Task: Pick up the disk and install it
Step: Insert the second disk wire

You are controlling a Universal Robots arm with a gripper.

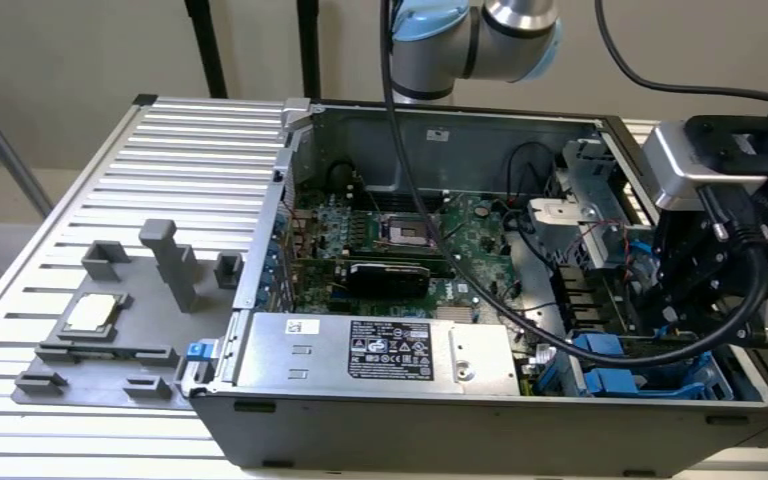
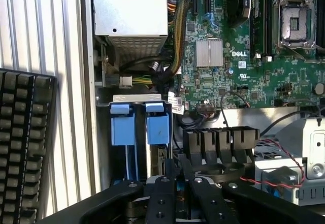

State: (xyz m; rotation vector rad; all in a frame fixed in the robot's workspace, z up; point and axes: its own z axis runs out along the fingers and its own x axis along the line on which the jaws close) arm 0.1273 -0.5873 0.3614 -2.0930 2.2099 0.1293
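Note:
The disk [image 2: 158,132] stands edge-on in my gripper, beside the blue drive cage [image 1: 644,382] at the case's corner on the exterior view's right. I see a strip of its silver metal edge. My gripper [image 2: 177,181] reaches down just beside that cage [image 1: 671,312], its black fingers [image 2: 162,199] drawn close together on the disk's edge. The rest of the disk is hidden by the fingers and the cage.
Two blue carriers sit in the drive cage. Black cables [image 1: 544,320] and connectors [image 2: 221,140] crowd the cage, with the motherboard [image 1: 398,240] beyond. A grey fixture [image 1: 117,320] holding a CPU chip [image 1: 95,313] lies on the slatted table. A keyboard [image 2: 20,148] lies outside the case.

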